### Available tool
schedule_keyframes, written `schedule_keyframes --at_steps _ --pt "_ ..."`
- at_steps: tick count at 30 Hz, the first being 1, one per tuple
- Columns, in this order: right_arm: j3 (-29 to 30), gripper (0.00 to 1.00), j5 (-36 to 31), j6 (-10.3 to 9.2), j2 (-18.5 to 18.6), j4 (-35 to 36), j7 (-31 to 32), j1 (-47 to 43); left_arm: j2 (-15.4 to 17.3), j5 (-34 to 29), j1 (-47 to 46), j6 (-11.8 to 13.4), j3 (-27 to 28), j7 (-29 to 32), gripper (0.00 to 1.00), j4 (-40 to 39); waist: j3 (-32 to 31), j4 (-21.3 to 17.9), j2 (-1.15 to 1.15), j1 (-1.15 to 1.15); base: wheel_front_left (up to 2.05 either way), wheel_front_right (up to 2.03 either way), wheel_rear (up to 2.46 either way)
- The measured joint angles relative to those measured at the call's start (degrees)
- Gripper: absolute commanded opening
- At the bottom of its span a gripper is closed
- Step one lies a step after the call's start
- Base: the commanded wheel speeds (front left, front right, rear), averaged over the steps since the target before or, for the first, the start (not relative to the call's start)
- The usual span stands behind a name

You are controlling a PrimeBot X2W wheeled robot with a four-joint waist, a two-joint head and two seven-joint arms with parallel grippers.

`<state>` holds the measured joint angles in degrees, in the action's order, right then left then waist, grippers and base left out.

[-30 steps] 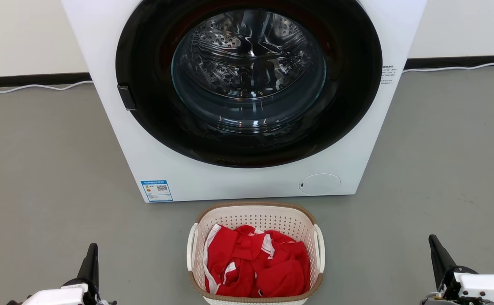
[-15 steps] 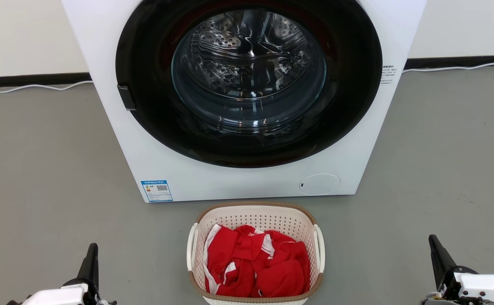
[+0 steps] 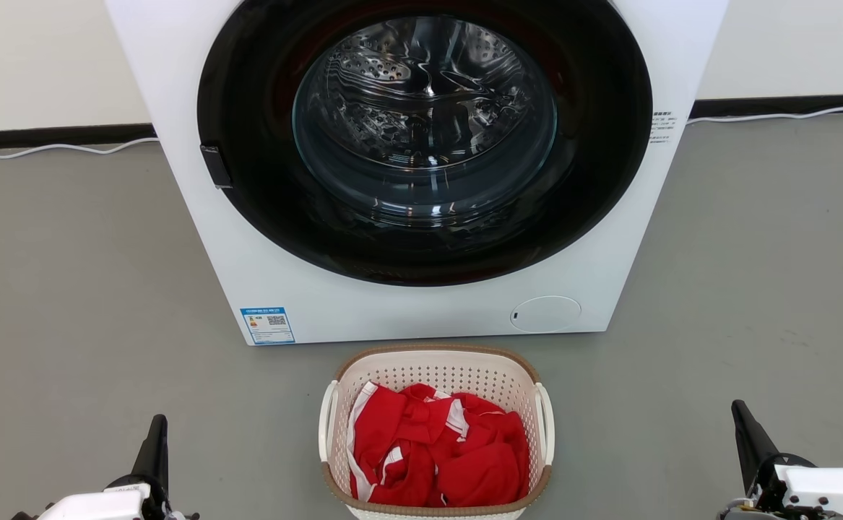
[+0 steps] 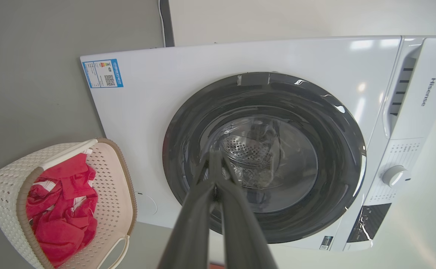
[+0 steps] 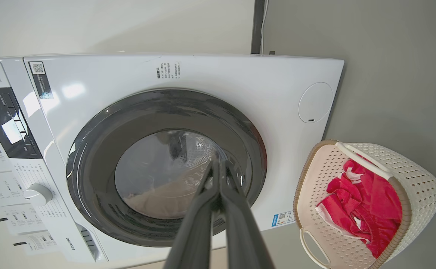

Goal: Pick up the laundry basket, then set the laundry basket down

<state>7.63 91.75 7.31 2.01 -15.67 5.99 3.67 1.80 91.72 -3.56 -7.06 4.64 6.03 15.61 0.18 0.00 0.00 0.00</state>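
Observation:
The laundry basket [image 3: 435,365] is cream-white and perforated, with a brown rim and two white side handles. It stands on the grey floor just in front of the washer and holds red clothes [image 3: 439,451] with white stripes. The basket [image 4: 6,186] sits at the lower left of the left wrist view, and the basket [image 5: 417,179] at the lower right of the right wrist view. My left gripper [image 3: 157,426] is shut and empty, well to the basket's left. My right gripper [image 3: 739,413] is shut and empty, well to its right.
A white front-loading washer [image 3: 421,303] with a closed dark round glass door [image 3: 425,137] stands behind the basket. A white cable [image 3: 53,148] runs along the dark baseboard at the wall. Grey floor [image 3: 67,289] spreads on both sides.

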Motion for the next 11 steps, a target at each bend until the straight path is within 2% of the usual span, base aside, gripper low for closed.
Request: schedule_keyframes --at_steps 11 --pt "0.00 0.00 0.00 0.00 0.00 0.00 0.00 0.00 0.00 0.00 0.00 0.00 0.00 0.00 0.00 0.00 0.00 0.00 0.00 0.00 0.00 0.00 0.00"
